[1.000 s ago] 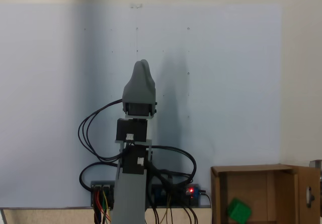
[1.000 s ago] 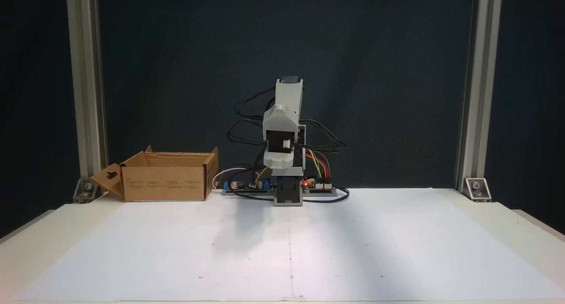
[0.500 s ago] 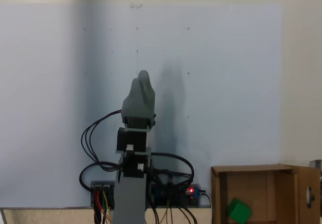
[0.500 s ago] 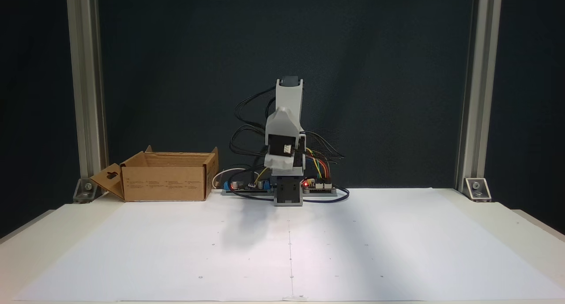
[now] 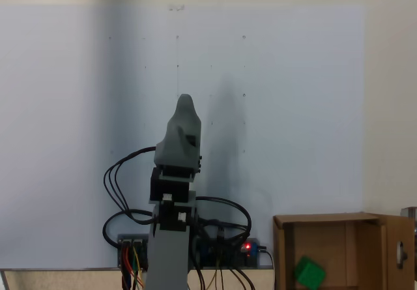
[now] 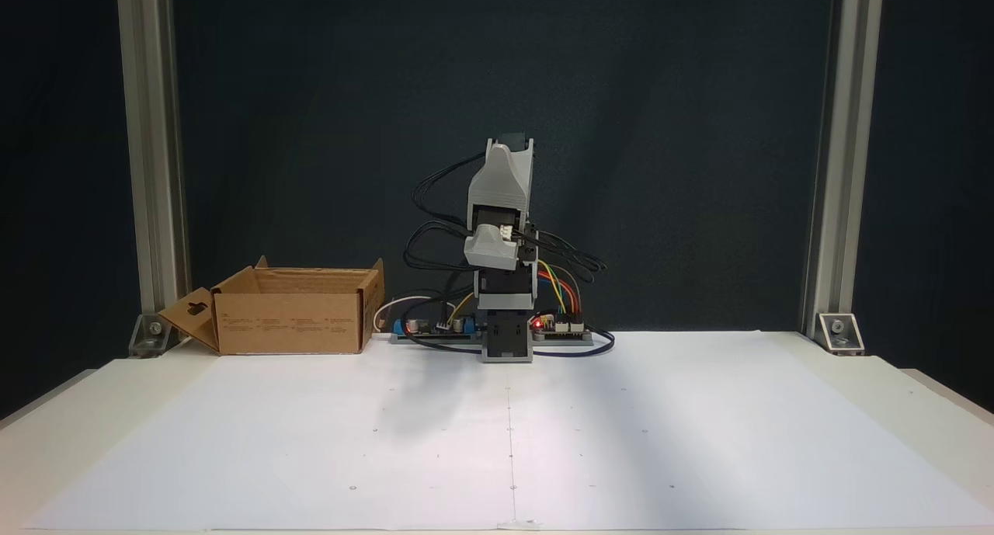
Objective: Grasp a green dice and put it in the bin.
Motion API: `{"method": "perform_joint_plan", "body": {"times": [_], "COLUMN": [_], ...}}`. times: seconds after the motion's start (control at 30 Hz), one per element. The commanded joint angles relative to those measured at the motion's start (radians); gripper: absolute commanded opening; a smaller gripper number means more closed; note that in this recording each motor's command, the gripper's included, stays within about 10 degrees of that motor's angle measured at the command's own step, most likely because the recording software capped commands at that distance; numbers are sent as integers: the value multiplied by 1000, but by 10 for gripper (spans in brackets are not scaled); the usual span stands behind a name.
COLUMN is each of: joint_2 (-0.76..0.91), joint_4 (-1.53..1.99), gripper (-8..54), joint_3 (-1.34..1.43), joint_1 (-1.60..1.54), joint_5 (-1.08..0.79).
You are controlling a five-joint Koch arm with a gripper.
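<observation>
The green dice [image 5: 308, 272] lies tilted on the floor of the bin [image 5: 326, 219], a brown cardboard box at the lower right of a fixed view. From the front, the bin [image 6: 291, 321] stands at the left beside the arm's base, and its walls hide the dice. My grey gripper [image 5: 185, 99] is folded over the arm's base, well away from the bin. The front view shows the gripper [image 6: 491, 249] pointing toward the camera. Its jaws are partly open, one above the other. Nothing shows in them.
White paper [image 6: 621, 426] covers the table in front of the arm. Control boards and cables [image 6: 559, 327] sit by the base. Aluminium posts [image 6: 151, 162] rise at both back corners.
The arm has folded back toward its base and the gripper's tip has pulled in. The dice and bin have not moved.
</observation>
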Motion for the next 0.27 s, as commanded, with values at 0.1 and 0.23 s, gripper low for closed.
{"method": "perform_joint_plan", "body": {"times": [0.1, 0.23], "joint_2": [101, 94], "joint_4": [-14, 37], "gripper": [441, 441], "joint_3": [175, 175], "joint_1": [11, 2], "joint_5": [-55, -55]}}
